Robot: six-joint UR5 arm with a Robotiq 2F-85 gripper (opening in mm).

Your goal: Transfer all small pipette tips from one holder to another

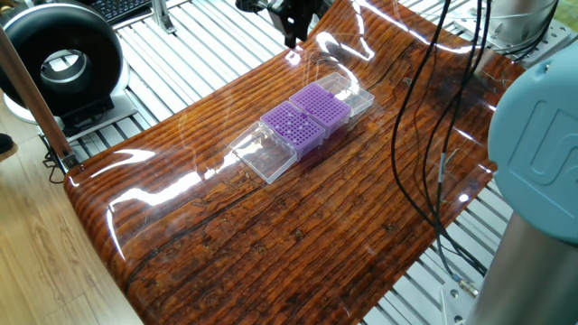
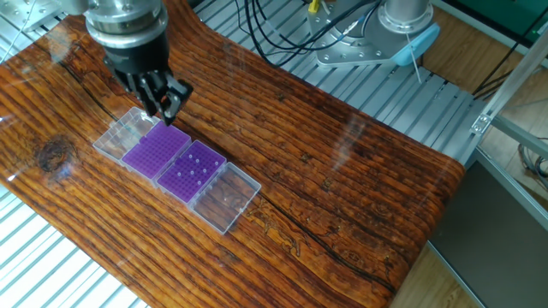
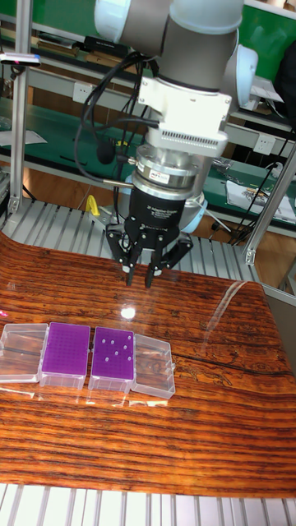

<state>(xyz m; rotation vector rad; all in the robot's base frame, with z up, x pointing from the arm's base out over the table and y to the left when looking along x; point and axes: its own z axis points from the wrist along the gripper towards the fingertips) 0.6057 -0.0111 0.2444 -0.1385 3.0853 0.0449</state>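
Two purple holders lie side by side in clear hinged-lid boxes on the wooden tabletop. One holder (image 2: 193, 172) (image 3: 113, 355) (image 1: 293, 125) carries several small white pipette tips. The other holder (image 2: 154, 151) (image 3: 66, 351) (image 1: 321, 103) shows only bare holes. My gripper (image 2: 164, 109) (image 3: 139, 278) (image 1: 292, 34) hangs pointing down above the table, high over the holder with the tips. Its fingers stand a narrow gap apart with nothing between them.
The clear lids (image 2: 225, 198) (image 2: 120, 134) lie open flat at both outer ends of the boxes. Black cables (image 1: 433, 135) hang over the table's right side. A black ring-shaped device (image 1: 61, 61) stands off the table at the left. The tabletop (image 2: 342, 180) rests on slatted metal.
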